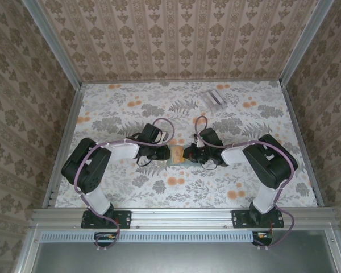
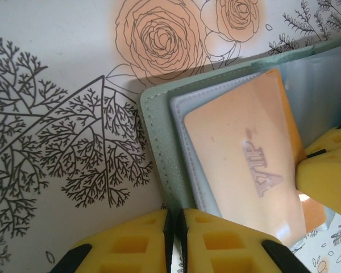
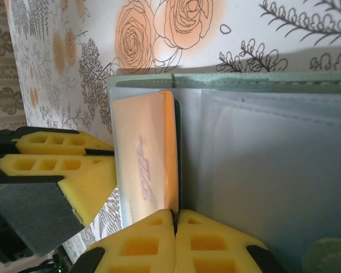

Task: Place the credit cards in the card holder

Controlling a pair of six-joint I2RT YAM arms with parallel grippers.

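1. Both arms meet over the open card holder (image 1: pixel 178 154). It lies flat on the floral counter (image 1: pixel 131 187), close in front of the arms and well apart from the clear slotted stand (image 1: pixel 214 99) at the far side.
2. A yellow-orange credit card (image 2: pixel 238 153) stamped "VIP" sits partway inside a clear sleeve on one half of the holder. A strip of brighter orange along its spine-side edge looks to be outside the pocket.
3. The left pincer (image 2: pixel 173 219) has its jaws drawn to a thin slit. The holder's outer edge runs straight into that slit, so it appears clamped on the cover to pin the wallet in place.
4. The right pincer (image 3: pixel 175 219) has its jaws pressed together right at the card's bare edge. Whether it is pinching that edge or merely butting against it cannot be told.
5. The step in hand, by the look of it, is seating this card — insertion is begun but not finished.
6. The next move calls for a short, flat push along the line of the sleeve, toward the braced outer edge, while the left pincer holds firm. If the push tilts, the thin card may jam at the sleeve mouth or drag the holder across the counter.
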